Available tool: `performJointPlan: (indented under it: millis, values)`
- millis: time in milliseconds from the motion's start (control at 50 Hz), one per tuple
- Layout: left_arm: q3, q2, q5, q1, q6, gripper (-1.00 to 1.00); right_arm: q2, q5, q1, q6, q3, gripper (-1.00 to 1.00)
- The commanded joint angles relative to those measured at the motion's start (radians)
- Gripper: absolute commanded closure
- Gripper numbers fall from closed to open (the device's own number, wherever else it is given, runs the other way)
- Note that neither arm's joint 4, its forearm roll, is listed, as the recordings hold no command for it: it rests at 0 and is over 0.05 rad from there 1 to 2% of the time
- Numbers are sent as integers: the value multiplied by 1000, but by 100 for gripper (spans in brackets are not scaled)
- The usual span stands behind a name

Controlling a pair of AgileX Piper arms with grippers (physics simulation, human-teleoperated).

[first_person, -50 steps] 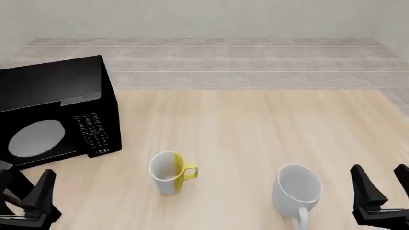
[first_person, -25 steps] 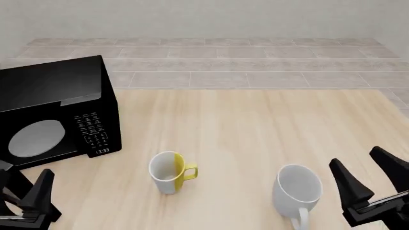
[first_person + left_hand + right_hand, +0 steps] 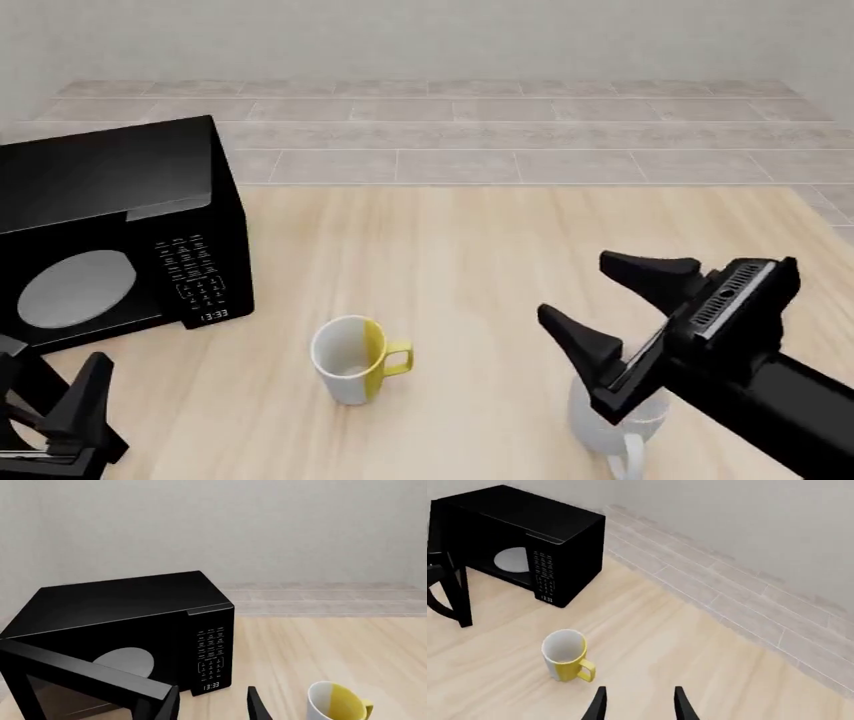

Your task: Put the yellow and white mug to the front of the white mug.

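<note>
Your right pincer (image 3: 607, 300), spread wide and empty, hangs over the white mug (image 3: 614, 432); the yellow mug (image 3: 352, 360) stands upright to that mug's left.

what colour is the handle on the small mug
Yellow; the small mug's handle shows best in the right wrist view.

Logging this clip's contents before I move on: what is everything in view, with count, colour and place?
Microwave: one, black, far left of the table, door open.
Yellow and white mug: one, upright, near the table's middle, handle toward the right.
White mug: one, white, near right edge, partly hidden under the right arm.
Table: one, light wood.
Floor: grey tiles beyond the table.
Left gripper: black, open, low at the near left corner.
Right gripper: black, open, above the white mug.
</note>
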Motion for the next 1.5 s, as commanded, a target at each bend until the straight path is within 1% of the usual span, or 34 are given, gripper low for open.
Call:
performJointPlan:
  millis: [20, 60, 100, 200, 220, 260, 300, 320, 360, 400, 440, 480, 540, 600, 780, 880, 900, 1020, 1080, 1120, 1280, 1320, 1500]
  values:
    - [0, 0, 0, 0, 0, -100, 186, 48, 131, -41, -123, -100]
    - [0, 0, 0, 0, 0, -100, 187, 63, 137, -42, -141, -100]
    - [0, 0, 0, 0, 0, -100, 213, 75, 147, -57, -162, -100]
    - [0, 0, 0, 0, 0, -100, 260, 90, 175, -45, -192, -100]
    - [0, 0, 0, 0, 0, -100, 282, 89, 174, -59, -196, -100]
    - [0, 0, 0, 0, 0, -100, 317, 92, 182, -63, -206, -100]
    - [0, 0, 0, 0, 0, -100, 332, 89, 172, -71, -211, -100]
    - [0, 0, 0, 0, 0, -100, 340, 98, 176, -68, -221, -100]
    - [0, 0, 0, 0, 0, -100, 369, 113, 172, -83, -240, -100]
    - [0, 0, 0, 0, 0, -100, 389, 131, 187, -75, -257, -100]
    - [0, 0, 0, 0, 0, -100, 418, 153, 193, -89, -275, -100]
    - [0, 0, 0, 0, 0, -100, 430, 166, 203, -89, -286, -100]
    - [0, 0, 0, 0, 0, -100, 442, 200, 228, -64, -317, -100]
    - [0, 0, 0, 0, 0, -100, 467, 219, 212, -90, -337, -100]
    - [0, 0, 0, 0, 0, -100, 576, 278, 221, -107, -411, -100]
    - [0, 0, 0, 0, 0, -100, 587, 299, 217, -113, -434, -100]
    - [0, 0, 0, 0, 0, -100, 597, 307, 208, -123, -444, -100]
    - [0, 0, 0, 0, 0, -100, 636, 320, 187, -163, -470, -100]
    - [0, 0, 0, 0, 0, -100, 664, 328, 185, -172, -485, -100]
    - [0, 0, 0, 0, 0, -100, 683, 334, 171, -193, -499, -100]
    - [0, 0, 0, 0, 0, -100, 733, 329, 166, -197, -530, -100]
    - [0, 0, 0, 0, 0, -100, 751, 328, 163, -209, -534, -100]
    - [0, 0, 0, 0, 0, -100, 833, 313, 161, -226, -534, -100]
